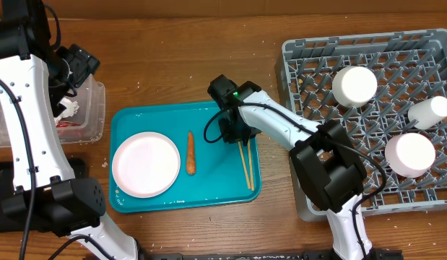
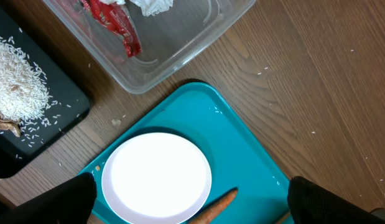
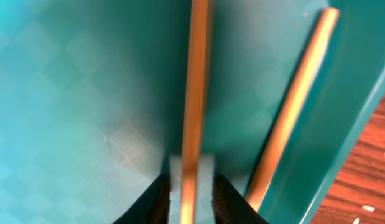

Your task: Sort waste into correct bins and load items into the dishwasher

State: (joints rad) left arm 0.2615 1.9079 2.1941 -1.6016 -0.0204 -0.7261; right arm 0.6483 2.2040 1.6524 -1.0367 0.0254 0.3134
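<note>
overhead, left gripper (image 2: 192, 190) hangs wide open and empty by the plate (image 1: 146, 164). carrot (image 1: 191, 153) lies on the teal tray (image 1: 216, 115). right gripper (image 3: 189, 186) is closing around one chopstick (image 3: 195, 74). it should lift level, clear of the other chopstick (image 3: 292, 106), toward the dish rack (image 1: 310, 65).

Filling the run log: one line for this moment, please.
left pincer: open, empty | right pincer: astride one chopstick, grip unclear | plate, carrot: on tray

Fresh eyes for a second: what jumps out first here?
The right gripper sits low over the teal tray, jaws flanking one chopstick, the second chopstick beside it. Also on the tray lie a carrot and white plate; three white dishes sit in the grey rack alongside.
</note>
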